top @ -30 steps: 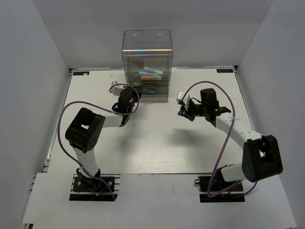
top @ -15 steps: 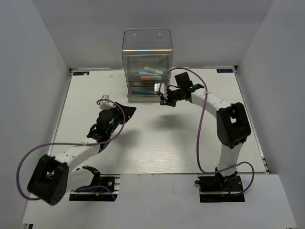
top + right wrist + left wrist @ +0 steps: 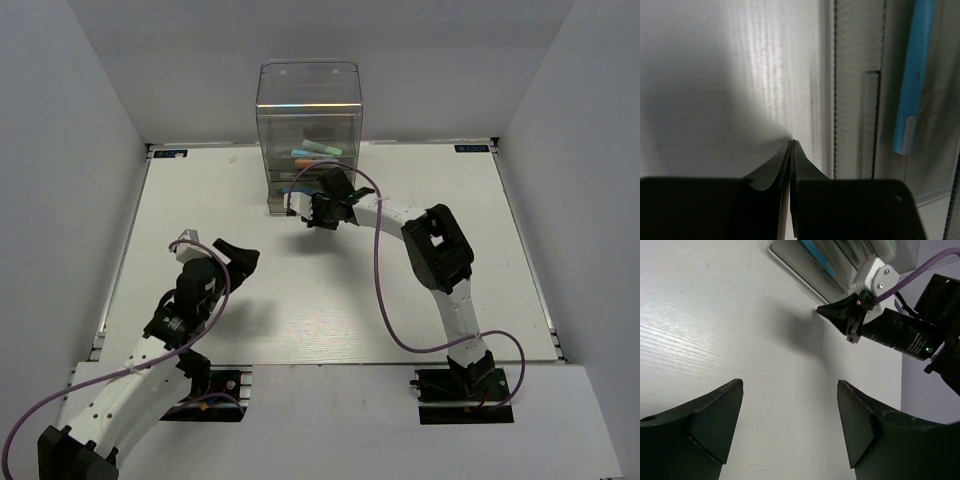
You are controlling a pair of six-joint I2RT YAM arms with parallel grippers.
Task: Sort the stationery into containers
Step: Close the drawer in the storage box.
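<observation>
White table (image 3: 350, 300) was the biggest thing in shot. The clear plastic cabinet (image 3: 308, 100) stood at its far edge, so I'll place everything off that.

The left arm (image 3: 150, 350) sat well away from the cabinet, toward the near-left corner. The left gripper (image 3: 790, 385) had its fingers spread wide with nothing between them. The right arm (image 3: 440, 260) reached right up to the cabinet's front. The right gripper (image 3: 791, 144) was pinched fully together, holding nothing, with its tip just beside the ribbed edge of a low drawer (image 3: 860, 100).

All the stationery I could spot was inside the cabinet. A few pens (image 3: 316, 152) in light blue, mint and orange lay in an upper drawer, and one blue pen (image 3: 914, 75) lay in that low one.

My worry: if those closed fingers nudge the drawer off-centre, it'll probably skew and jam. The whole cabinet looks light, so it could also just slide back instead. I couldn't tell if the tip was actually touching the drawer.

Writing-wise, there were small stickers (image 3: 170, 153) on the table's far corners either side of the cabinet. There was also tiny white print (image 3: 907, 337) on the right arm's black body. None of it was readable.
</observation>
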